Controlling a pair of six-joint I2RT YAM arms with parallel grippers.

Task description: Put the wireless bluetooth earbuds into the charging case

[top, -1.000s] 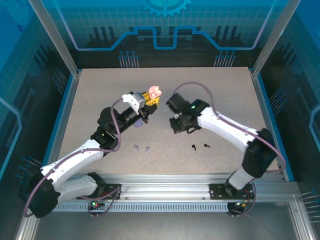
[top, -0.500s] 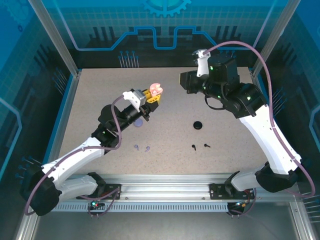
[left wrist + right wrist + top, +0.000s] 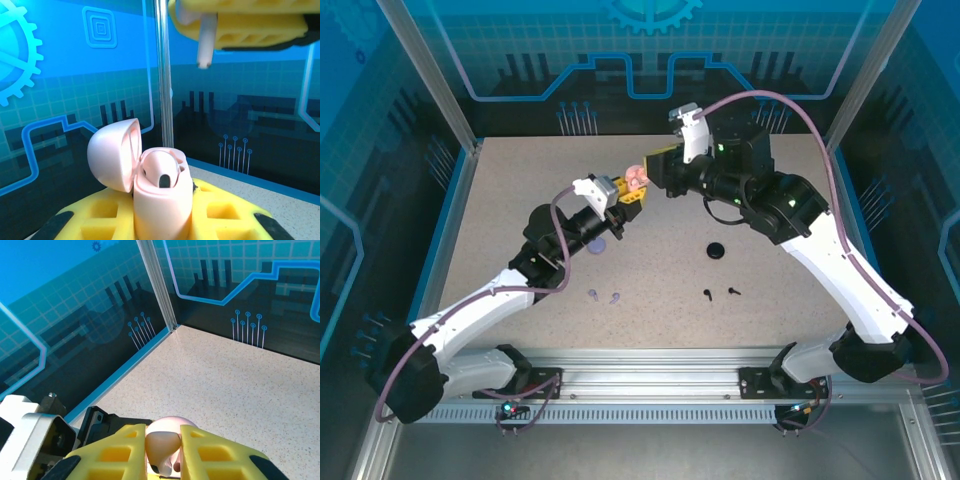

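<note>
My left gripper (image 3: 631,190) is raised and shut on the open pink charging case (image 3: 162,205). The case's lid (image 3: 112,155) is tipped back to the left, and one pink earbud (image 3: 161,172) sits in a socket. My right gripper (image 3: 658,168) hangs just above the case, shut on a second pink earbud (image 3: 162,449); its stem (image 3: 206,42) points down, clear of the case. On the table lie two lilac earbuds (image 3: 603,296) and two black earbuds (image 3: 720,293).
A black round case (image 3: 717,251) lies on the table right of centre. A lilac case (image 3: 597,246) rests under the left arm's wrist. Blue rails (image 3: 448,235) and glass walls edge the speckled table (image 3: 733,234).
The right arm rose from low over the table's centre, swung to the back right, then moved left to hang above the pink case. The left gripper has kept the case at the same height.
</note>
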